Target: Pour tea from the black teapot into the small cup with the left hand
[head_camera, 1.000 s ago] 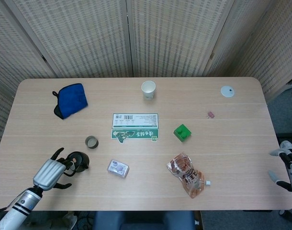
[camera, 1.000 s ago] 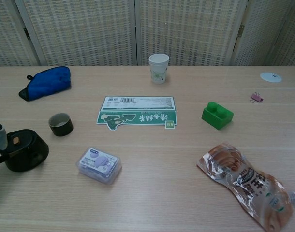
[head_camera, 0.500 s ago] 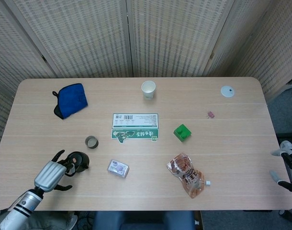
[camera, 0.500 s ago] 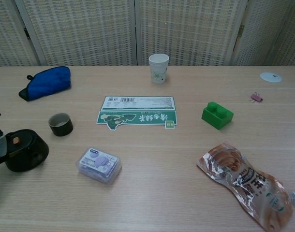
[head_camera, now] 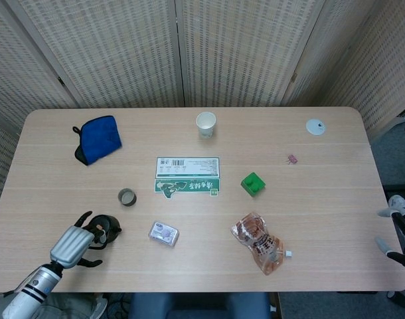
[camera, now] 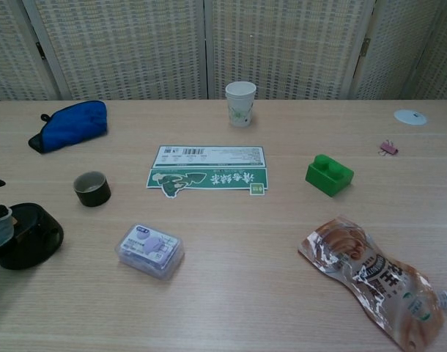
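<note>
Black round teapot [head_camera: 107,227] is being touched at its near side by the grey left hand [head_camera: 72,243], fingers still spread, on the wooden table [head_camera: 335,193] near the front-left edge. Pouring is judged not yet begun: one small dark ceramic cup [head_camera: 127,197] is standing just beyond one teapot. The right hand [head_camera: 400,226] is being held idle at the table's edge; it is open.

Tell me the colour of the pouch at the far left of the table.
The pouch is blue with black trim, clearest in the chest view.
</note>
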Tool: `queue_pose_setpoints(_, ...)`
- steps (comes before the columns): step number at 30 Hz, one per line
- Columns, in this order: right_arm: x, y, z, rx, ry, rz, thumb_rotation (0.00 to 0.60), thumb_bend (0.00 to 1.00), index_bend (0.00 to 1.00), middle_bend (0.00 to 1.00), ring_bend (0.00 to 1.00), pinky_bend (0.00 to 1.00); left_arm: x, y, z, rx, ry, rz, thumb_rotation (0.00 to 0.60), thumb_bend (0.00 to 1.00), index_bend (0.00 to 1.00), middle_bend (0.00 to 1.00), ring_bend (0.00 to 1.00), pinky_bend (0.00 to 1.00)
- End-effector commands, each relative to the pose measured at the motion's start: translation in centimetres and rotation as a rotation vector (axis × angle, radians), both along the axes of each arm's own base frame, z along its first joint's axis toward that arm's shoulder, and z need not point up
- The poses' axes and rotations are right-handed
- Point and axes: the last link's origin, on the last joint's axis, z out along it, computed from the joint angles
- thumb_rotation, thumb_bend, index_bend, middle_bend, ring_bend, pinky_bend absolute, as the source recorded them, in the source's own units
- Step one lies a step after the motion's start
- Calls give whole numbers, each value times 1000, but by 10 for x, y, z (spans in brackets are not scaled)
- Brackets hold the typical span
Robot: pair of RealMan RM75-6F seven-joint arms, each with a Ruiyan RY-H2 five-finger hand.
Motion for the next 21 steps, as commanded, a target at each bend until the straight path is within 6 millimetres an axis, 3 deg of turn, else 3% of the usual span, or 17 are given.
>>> queue_pose_setpoints(1, 0, 0, 0, 1, -1, 0, 600, 167, 380, 345, 276, 255, -1, -1, 0, -2, 3, 3, 504, 147, 471, 513, 418, 14)
queue_pose_setpoints(21, -1, 0, -1, 1, -6, -3, 600, 167, 380, 345, 276, 255, -7, -9, -2, -13, 29, 44, 505, 147, 498, 550, 437, 14)
